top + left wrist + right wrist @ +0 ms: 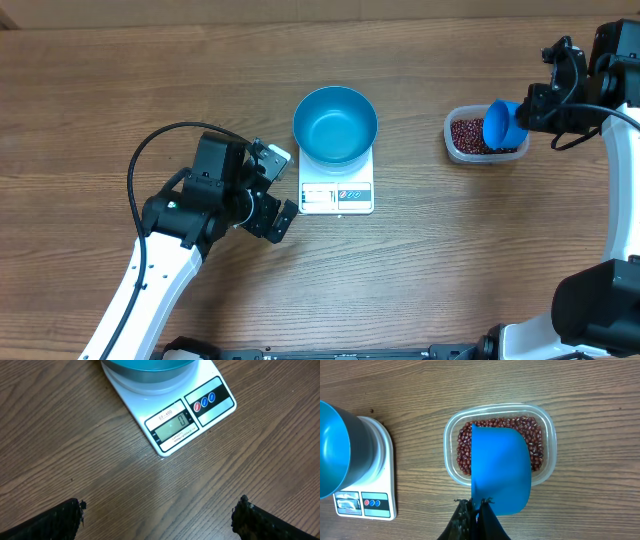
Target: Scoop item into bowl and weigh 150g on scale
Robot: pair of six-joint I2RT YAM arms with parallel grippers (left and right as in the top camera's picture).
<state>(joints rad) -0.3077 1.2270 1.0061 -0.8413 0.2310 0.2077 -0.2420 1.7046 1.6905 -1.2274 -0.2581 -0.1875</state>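
Observation:
The empty blue bowl (335,123) stands on the white scale (337,196), whose display (172,424) reads 0. The red-brown beans (464,445) fill a clear tub (547,420) to the right. My right gripper (477,505) is shut on the handle of a small blue scoop (500,470), which hangs tilted over the tub (452,135). In the overhead view the scoop (503,123) shows only blue inside. My left gripper (282,188) is open just left of the scale's front, with nothing between its fingers (50,522).
Bare wood-grain table lies all around. The left wrist view takes in the bowl's rim (150,365) and the scale's button panel (210,399). The right wrist view shows the bowl (332,450) and scale (375,505) at far left.

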